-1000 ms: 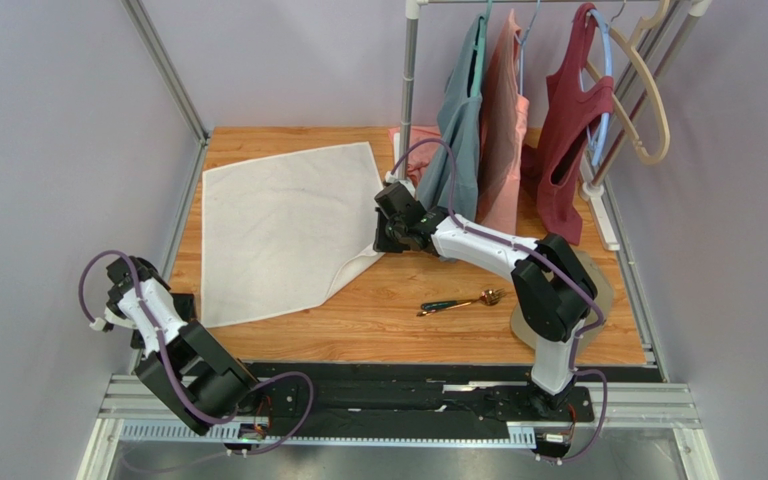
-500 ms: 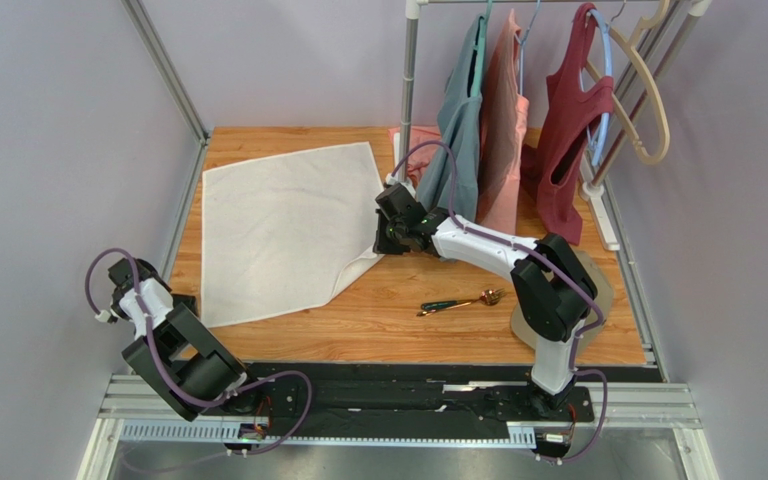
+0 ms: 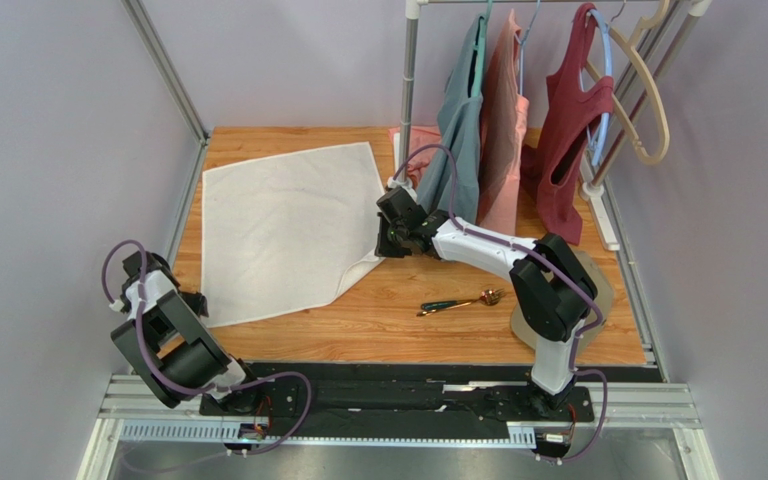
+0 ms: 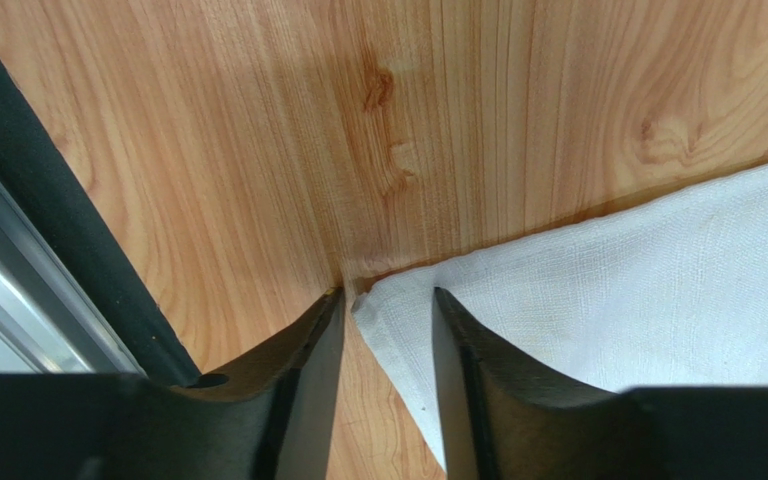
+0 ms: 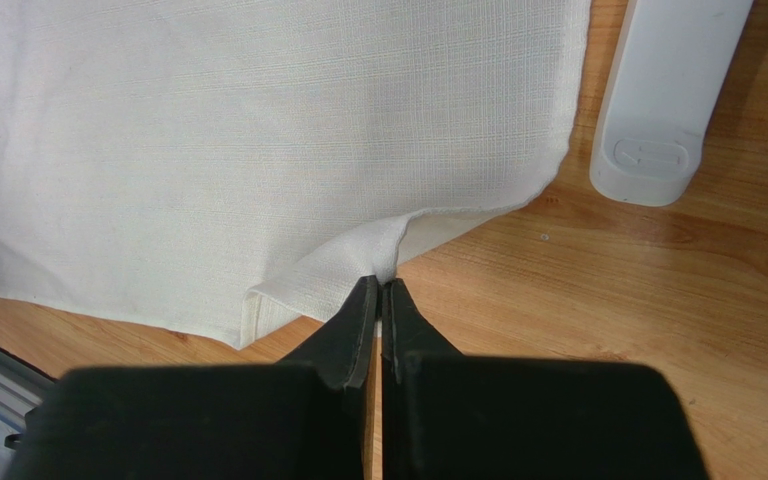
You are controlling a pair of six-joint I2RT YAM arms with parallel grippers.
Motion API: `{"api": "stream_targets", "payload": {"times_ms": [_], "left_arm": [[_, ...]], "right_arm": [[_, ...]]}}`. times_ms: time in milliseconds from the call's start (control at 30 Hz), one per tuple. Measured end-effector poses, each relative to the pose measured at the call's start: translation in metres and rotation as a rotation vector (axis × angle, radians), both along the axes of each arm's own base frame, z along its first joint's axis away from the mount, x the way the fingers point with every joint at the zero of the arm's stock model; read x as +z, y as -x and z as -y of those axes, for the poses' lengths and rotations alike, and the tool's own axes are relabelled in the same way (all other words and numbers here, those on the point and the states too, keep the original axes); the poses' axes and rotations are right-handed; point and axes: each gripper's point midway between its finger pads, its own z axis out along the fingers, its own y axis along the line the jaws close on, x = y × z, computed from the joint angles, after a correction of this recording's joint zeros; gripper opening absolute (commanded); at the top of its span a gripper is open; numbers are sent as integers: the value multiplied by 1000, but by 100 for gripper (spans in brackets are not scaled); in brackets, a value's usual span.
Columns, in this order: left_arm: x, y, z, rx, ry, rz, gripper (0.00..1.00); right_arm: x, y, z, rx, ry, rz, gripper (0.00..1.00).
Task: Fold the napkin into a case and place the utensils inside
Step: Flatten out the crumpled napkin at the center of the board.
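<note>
The left fingers [image 4: 303, 345] stand part open, black and wedge-shaped. The pointed near-left corner of the napkin [image 4: 608, 280] lies flat between them, with bare wood showing beside it, so nothing is pinched. The right fingers [image 5: 353, 320] are pressed together on a turned-up edge of the napkin [image 5: 258, 130], where the cloth doubles over itself at their tips.

Seen from above, the left gripper [image 3: 183, 300] sits at the napkin's 7 o'clock corner. The right gripper [image 3: 388, 240] holds the corner at 3 o'clock.

A second ago the left arm [image 3: 158, 330] already had its gripper beside the napkin's 7 o'clock corner. It has since shifted slightly and lowered to that corner. The right gripper has stayed in place, along with its corner. The utensils [image 3: 461, 301] have not moved. They lie together on the table [image 3: 408, 330] at about 4 o'clock from the napkin and well apart from it, slim with dark handles and a shiny gold head.

The napkin [image 3: 283, 225] is off-white, coarsely woven and four-cornered, and it lies skewed. The table is glossy, knotted, orange-brown wood. A smooth, rounded white plastic rack foot [image 5: 663, 90] stands at 1 o'clock from the right fingertips. Clothes [image 3: 503, 130] hang above it.
</note>
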Motion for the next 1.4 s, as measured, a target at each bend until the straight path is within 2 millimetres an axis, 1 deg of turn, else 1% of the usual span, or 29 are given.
{"api": "stream_targets", "payload": {"times_ms": [33, 133, 200, 267, 500, 533, 600, 667, 733, 800, 833, 867, 900, 967, 1000, 1033, 1067, 1167, 1200, 1267, 1300, 1367, 1400], "left_arm": [[0, 0, 0, 1, -4, -5, 42], [-1, 2, 0, 17, -14, -25, 30], [-2, 5, -2, 34, -14, -52, 14], [-2, 4, -4, 39, -7, -73, 0], [-1, -1, -3, 2, 7, -78, 0], [0, -4, -2, -11, 1, -74, 0], [9, -14, -1, -50, -18, -47, 0], [39, -30, -2, -97, -86, 32, 0], [82, -48, -7, -124, -184, 159, 0], [143, -62, -12, -132, -305, 331, 0], [178, -64, -12, -130, -375, 424, 0], [206, -63, -11, -128, -429, 497, 0], [227, -61, -9, -128, -468, 553, 0], [270, -53, 3, -142, -535, 672, 0], [287, -49, 9, -152, -559, 721, 0], [308, -42, 16, -163, -588, 774, 0], [320, -39, 22, -173, -601, 804, 0], [373, -14, 45, -207, -670, 909, 0], [391, -5, 52, -216, -703, 942, 0], [434, 22, 71, -231, -782, 1015, 0], [452, 35, 79, -237, -819, 1049, 0], [486, 64, 95, -232, -897, 1123, 0], [498, 78, 101, -228, -929, 1156, 0]], "right_arm": [[0, 0, 0, 0, 0, 0, 0], [0, 0, 0, -1, -1, -1, 0], [0, 0, 0, -3, -3, 0, 0], [-1, 1, 1, -4, -4, 1, 0], [-8, 8, 6, 5, 6, -12, 0], [-8, 8, 6, 10, 7, -8, 0], [-5, 8, 7, 24, 10, 6, 0], [2, 9, 9, 43, 11, 27, 0], [14, 8, 9, 63, 5, 60, 0], [32, 9, 9, 84, -7, 98, 0], [41, 9, 9, 92, -14, 118, 0], [52, 11, 9, 101, -23, 137, 0], [64, 13, 10, 107, -33, 159, 0], [95, 20, 12, 122, -59, 216, 0], [108, 24, 13, 128, -71, 240, 0], [127, 30, 16, 135, -86, 274, 0], [145, 37, 18, 141, -105, 308, 0], [210, 66, 31, 162, -190, 435, 0], [230, 77, 37, 168, -219, 476, 0], [267, 101, 49, 183, -282, 550, 0], [285, 113, 57, 188, -318, 587, 0], [312, 133, 71, 198, -379, 638, 0], [322, 140, 77, 198, -399, 656, 0]]}}
